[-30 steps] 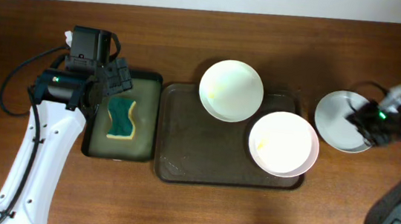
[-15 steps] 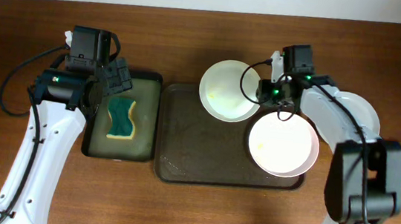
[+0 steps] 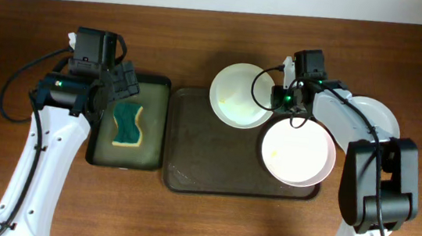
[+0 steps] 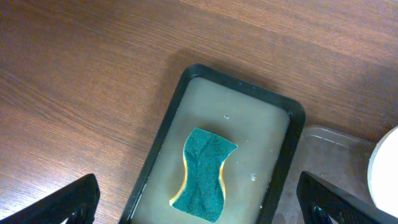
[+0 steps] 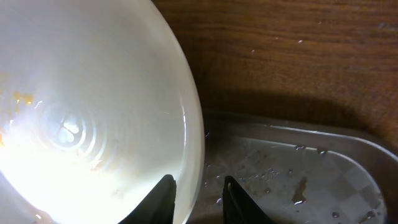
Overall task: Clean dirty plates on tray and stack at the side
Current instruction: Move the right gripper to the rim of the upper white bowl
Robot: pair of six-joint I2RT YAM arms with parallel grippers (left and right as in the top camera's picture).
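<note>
Straddling rim of far plate (image 5: 93, 93), right fingers (image 5: 165, 194) parted, left fingers (image 4: 68, 202) spread wide over sponge (image 4: 205, 174).

Open room over the bare left half of the tray (image 3: 196, 148). Crowded on the right by the back plate (image 3: 237, 97) and the front plate (image 3: 298, 152), close together. Blocked over the side plate (image 3: 380, 116) by the right arm (image 3: 344, 120).

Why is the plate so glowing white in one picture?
Right wrist view: the plate is very close and overexposed, its surface washed out; overhead view: it glares less; left wrist view: even light, the sponge sharp.
</note>
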